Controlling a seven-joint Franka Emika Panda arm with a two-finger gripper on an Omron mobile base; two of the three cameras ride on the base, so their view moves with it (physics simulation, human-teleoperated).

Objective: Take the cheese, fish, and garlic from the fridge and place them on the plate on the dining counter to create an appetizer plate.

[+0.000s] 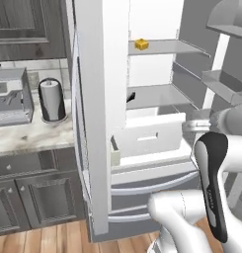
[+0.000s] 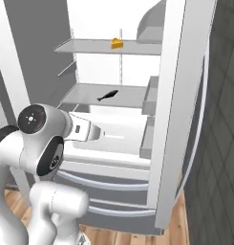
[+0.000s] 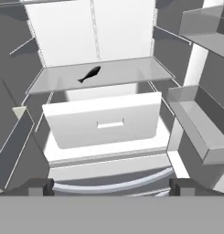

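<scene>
The fridge (image 1: pixel 100 99) stands open in front of me. A small yellow-orange cheese (image 1: pixel 141 44) (image 2: pixel 117 43) sits on the upper shelf. On the shelf below lies the slim black fish (image 2: pixel 107 95) (image 3: pixel 89 74), half hidden behind the left door in the left base view (image 1: pixel 131 97). My gripper (image 3: pixel 111 186) (image 2: pixel 100 135) is open and holds nothing. It hovers in front of the wide white drawer (image 3: pixel 104 123), below and short of the fish. The garlic, the plate and the dining counter are out of view.
Door bins (image 3: pixel 195 119) jut out on the right door, and the pale end of the left door's bin shows. On the marble wall counter to the left stand a silver appliance (image 1: pixel 11 96) and a paper towel roll (image 1: pixel 52 100). A dark wall (image 2: pixel 218 143) is on the right.
</scene>
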